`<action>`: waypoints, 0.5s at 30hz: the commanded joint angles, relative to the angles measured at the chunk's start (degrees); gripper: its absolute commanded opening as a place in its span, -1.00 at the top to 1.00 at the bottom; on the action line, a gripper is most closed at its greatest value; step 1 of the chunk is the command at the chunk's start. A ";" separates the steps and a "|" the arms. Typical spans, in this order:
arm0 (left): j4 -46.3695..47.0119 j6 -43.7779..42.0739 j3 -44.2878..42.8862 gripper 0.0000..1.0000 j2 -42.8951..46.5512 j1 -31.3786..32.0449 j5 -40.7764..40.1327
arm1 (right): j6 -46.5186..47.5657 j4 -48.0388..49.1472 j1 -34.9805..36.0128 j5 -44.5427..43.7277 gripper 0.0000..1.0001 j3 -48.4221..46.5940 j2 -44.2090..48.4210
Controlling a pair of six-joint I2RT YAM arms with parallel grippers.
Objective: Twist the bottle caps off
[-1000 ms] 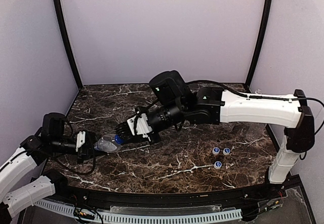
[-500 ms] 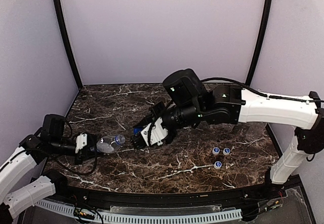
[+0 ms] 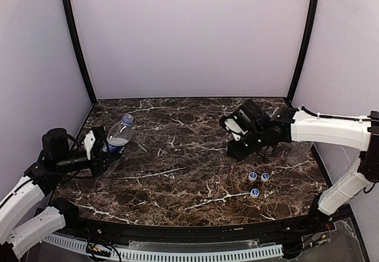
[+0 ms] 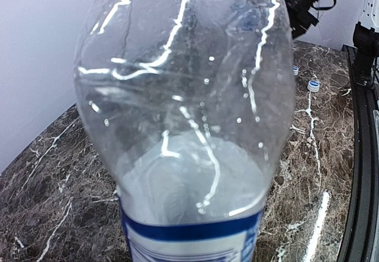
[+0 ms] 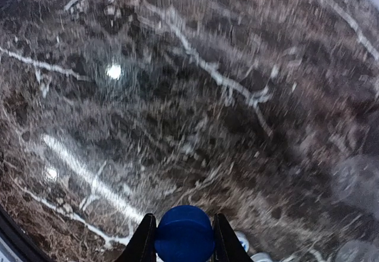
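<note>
- Marble table: the middle lies open between your arms.
- Left gripper clamped on bottle, tilted, near the left edge.
- Right gripper pinches blue cap; three caps sit front-right.

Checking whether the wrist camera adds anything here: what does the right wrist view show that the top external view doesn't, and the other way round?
Only the right wrist view: a blue cap pinched between the fingers of the right gripper, above the table.

Only the top external view: the left gripper holding a labelled bottle at the left side, and three loose caps lying near the right arm.

Both: the dark marble table. Pale blurs at the wrist view's lower edge may be those loose caps, but they are too blurred to tell.
</note>
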State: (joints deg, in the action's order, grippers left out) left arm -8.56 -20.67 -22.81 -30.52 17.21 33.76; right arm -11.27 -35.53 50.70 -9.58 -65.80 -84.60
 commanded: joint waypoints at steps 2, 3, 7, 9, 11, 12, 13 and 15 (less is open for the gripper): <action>2.86 4.41 2.04 0.56 1.18 -0.68 0.30 | -17.25 -0.32 1.06 8.69 1.00 10.48 1.08; 2.87 4.49 2.13 0.56 1.28 -0.77 0.33 | -17.93 0.68 1.07 9.26 1.00 11.83 0.65; 2.85 4.64 1.97 0.56 1.32 -0.95 0.60 | -19.41 4.67 1.07 11.19 1.00 16.45 -0.95; 2.72 4.58 1.72 0.56 1.27 -0.91 0.94 | -19.75 6.22 1.08 10.99 1.00 17.40 -1.58; 2.60 4.42 1.56 0.56 1.21 -0.95 1.51 | -19.73 8.23 1.07 11.13 1.00 18.35 -2.27; 2.56 4.36 1.55 0.56 1.23 -0.95 1.69 | -19.69 9.15 1.07 11.09 1.00 18.87 -2.90; 2.53 4.39 1.50 0.56 1.23 -0.95 1.81 | -19.66 9.93 1.07 11.27 1.00 19.33 -3.77; 2.21 4.36 1.19 0.56 1.25 -0.90 1.95 | -19.82 10.43 1.11 11.71 1.00 19.52 -6.05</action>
State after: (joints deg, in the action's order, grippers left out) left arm -7.29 -16.88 -21.47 -29.54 16.60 34.15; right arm -29.43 -29.67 51.51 0.69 -47.51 -87.26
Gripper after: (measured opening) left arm 0.221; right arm 0.258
